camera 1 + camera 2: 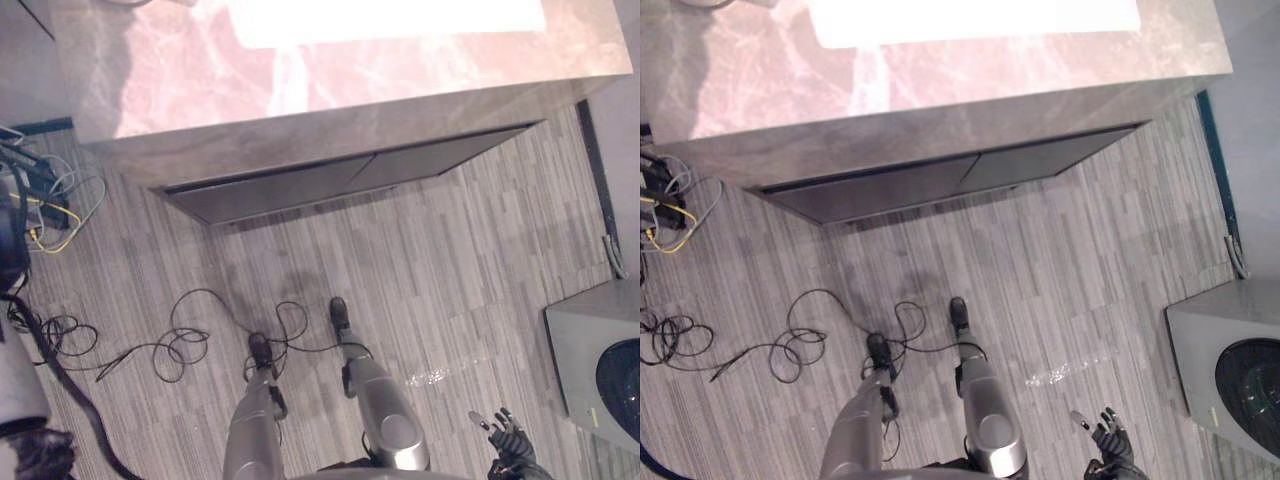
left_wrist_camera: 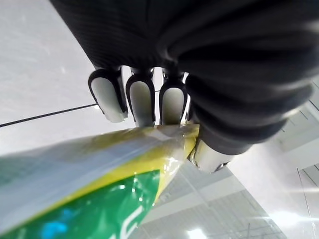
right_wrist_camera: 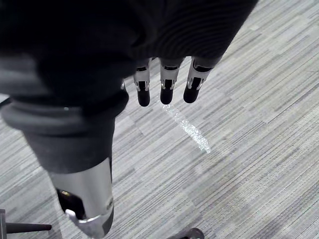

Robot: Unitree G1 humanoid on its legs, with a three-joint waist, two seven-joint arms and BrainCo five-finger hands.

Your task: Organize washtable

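Clearly the task's thing sits in the left hand (image 2: 164, 102): a glossy yellow-and-green plastic packet (image 2: 99, 189), seen in the left wrist view. Its upper edge is pinched between the silver fingers (image 2: 107, 97), curled down in a row on one side, and the thumb (image 2: 209, 157) pressing from the other. The packet runs away from the hand at a slant, yellow along the clamped edge and green further out.

The right hand (image 3: 164, 89) hangs low at the robot's right side, above the grey striped carpet floor (image 1: 450, 260). Its fingers are straight and a little apart, holding nothing and touching nothing.

Ahead of the robot, in the head views, stands the pinkish-grey marble worktop (image 1: 200, 70), with dark flat drawer fronts (image 1: 300, 185) set back beneath its front edge. Off to the right, well apart from the worktop, a grey boxy appliance with a round dark window (image 1: 600, 360) stands on the floor, near the right hand.
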